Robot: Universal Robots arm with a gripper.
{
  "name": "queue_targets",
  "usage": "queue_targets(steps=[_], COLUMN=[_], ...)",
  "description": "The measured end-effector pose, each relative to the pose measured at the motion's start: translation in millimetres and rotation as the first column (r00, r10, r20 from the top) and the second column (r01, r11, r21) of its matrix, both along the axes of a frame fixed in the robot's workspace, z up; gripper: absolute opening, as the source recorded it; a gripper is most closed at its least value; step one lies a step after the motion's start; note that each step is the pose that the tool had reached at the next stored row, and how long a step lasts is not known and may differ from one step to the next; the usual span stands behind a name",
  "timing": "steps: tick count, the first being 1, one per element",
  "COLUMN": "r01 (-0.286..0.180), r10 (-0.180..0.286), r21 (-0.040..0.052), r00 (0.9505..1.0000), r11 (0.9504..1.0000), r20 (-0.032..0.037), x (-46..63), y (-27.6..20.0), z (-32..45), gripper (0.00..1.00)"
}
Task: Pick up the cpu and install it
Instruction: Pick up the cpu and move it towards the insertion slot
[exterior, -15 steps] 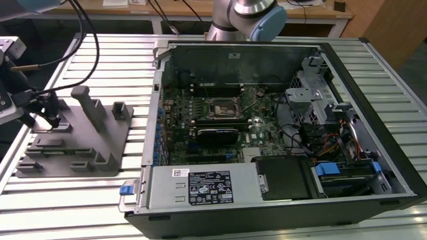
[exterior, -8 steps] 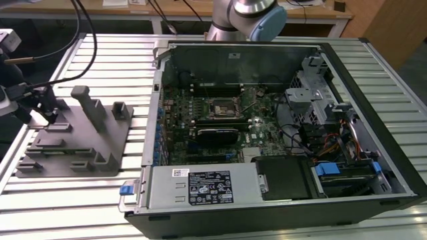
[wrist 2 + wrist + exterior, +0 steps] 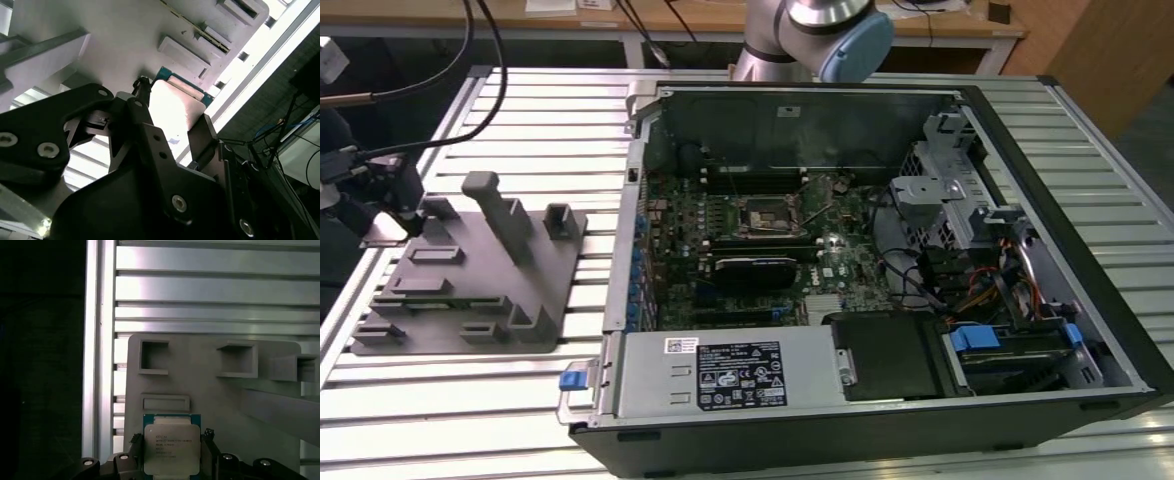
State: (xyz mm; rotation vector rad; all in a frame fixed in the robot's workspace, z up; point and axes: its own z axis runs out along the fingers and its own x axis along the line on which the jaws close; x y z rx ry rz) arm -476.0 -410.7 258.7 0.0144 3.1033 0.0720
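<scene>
The cpu [image 3: 170, 449] is a small square chip with a pale silver top and a green rim. It is held in the air near one corner of the grey fixture [image 3: 210, 405]. My gripper [image 3: 171, 437] is low over that corner, its two dark fingers pressed against opposite edges of the cpu [image 3: 172, 107], shut on it. In the exterior view the gripper [image 3: 380, 215] sits at the far left, by the back left corner of the fixture [image 3: 467, 290]. The motherboard's black square socket [image 3: 765, 213] lies inside the open computer case, far to the exterior view's right of the gripper.
The open computer case [image 3: 881, 400] fills the exterior view's right half of the slatted metal table [image 3: 480, 420]. Upright posts [image 3: 487, 200] rise from the fixture beside the gripper. A black heatsink block [image 3: 754, 272] sits in front of the socket. The arm's base [image 3: 821, 30] stands behind the case.
</scene>
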Motion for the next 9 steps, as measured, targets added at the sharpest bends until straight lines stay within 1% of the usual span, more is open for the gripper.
queue_targets(steps=[9], r01=[0.000], r10=[0.000], r21=[0.0000], r00=[1.0000], r11=[1.0000], r20=[0.0049], x=[0.0], y=[0.0], z=[17.4], gripper=[0.54])
